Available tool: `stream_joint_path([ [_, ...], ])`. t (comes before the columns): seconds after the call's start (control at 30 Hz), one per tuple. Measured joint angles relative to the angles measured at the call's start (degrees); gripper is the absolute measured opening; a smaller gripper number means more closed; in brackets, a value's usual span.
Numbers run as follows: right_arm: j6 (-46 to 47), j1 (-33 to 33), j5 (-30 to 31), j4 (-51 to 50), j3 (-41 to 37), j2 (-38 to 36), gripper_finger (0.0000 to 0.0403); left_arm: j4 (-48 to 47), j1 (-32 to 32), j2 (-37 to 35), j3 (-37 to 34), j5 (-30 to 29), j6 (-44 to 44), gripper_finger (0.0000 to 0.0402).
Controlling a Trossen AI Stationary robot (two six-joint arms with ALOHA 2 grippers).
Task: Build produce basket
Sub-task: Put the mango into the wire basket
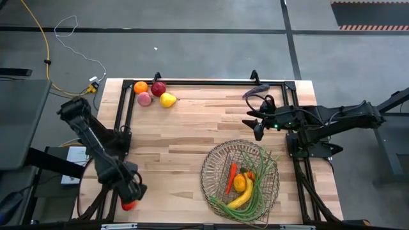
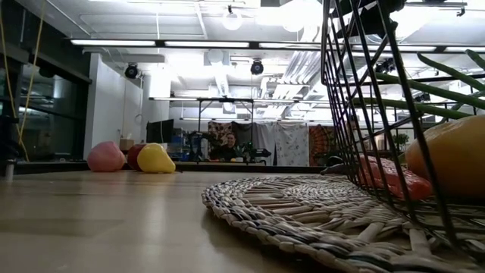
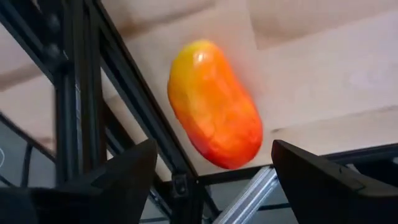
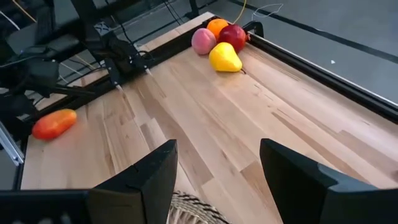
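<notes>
The wire basket (image 1: 206, 167) stands on a woven mat (image 2: 303, 201) at the near right. It holds long green beans (image 1: 261, 185), a banana (image 1: 241, 200), an orange (image 1: 239, 183) and a red chilli (image 1: 231, 177). A red-yellow mango (image 3: 214, 106) lies on the table at the near left corner, by the black frame. My left gripper (image 1: 133, 195) is open just above it, its fingers apart from the mango. My right gripper (image 1: 250, 124) is open and empty above the table, on the far side of the basket.
An orange (image 1: 140, 87), a dark red apple (image 1: 158, 88), a pink peach (image 1: 145, 99) and a yellow pear (image 1: 168, 99) lie together at the far left corner. A purple eggplant (image 1: 255, 91) lies at the far right. A black frame (image 1: 204, 82) runs along the table's edges.
</notes>
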Motion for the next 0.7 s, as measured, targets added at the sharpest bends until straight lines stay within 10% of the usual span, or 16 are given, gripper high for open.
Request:
stream_joint_path([
  [0.7, 0.00, 0.00, 0.28, -0.40, 0.00, 0.00, 0.0220, 10.33, -0.43, 16.29, 0.02, 2.42, -2.71, 0.0307],
])
